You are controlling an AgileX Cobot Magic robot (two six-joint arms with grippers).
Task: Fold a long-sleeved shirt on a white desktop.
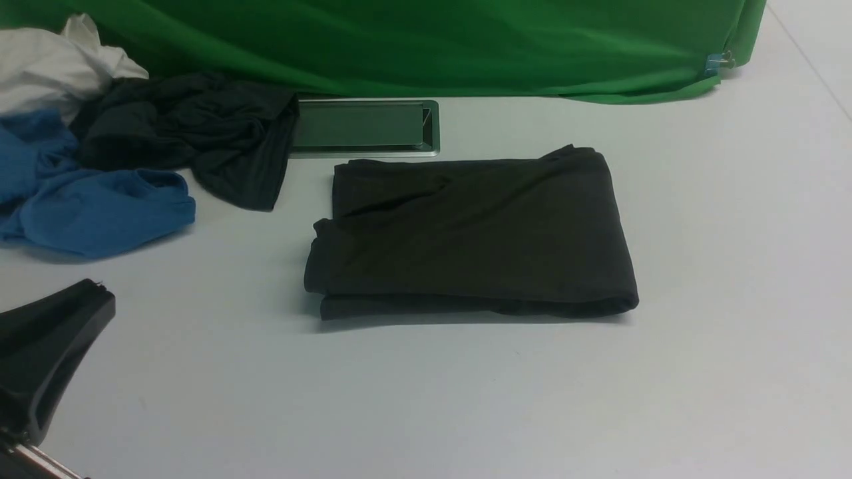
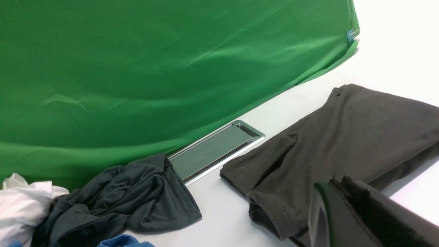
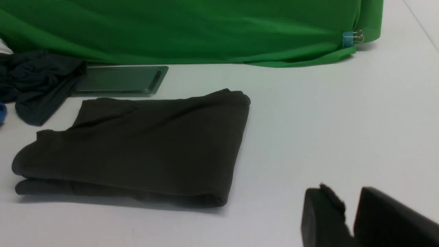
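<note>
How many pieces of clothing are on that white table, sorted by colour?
Dark brown-black: 1, the folded shirt
Dark teal-black: 1, the crumpled garment
Blue: 1, the blue garment
White: 1, the white cloth
Total: 4, all on the white table

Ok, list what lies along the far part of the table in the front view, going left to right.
White garment → blue garment → dark teal-black garment → metal-framed hatch → folded long-sleeved shirt, slightly nearer on the white desktop.
</note>
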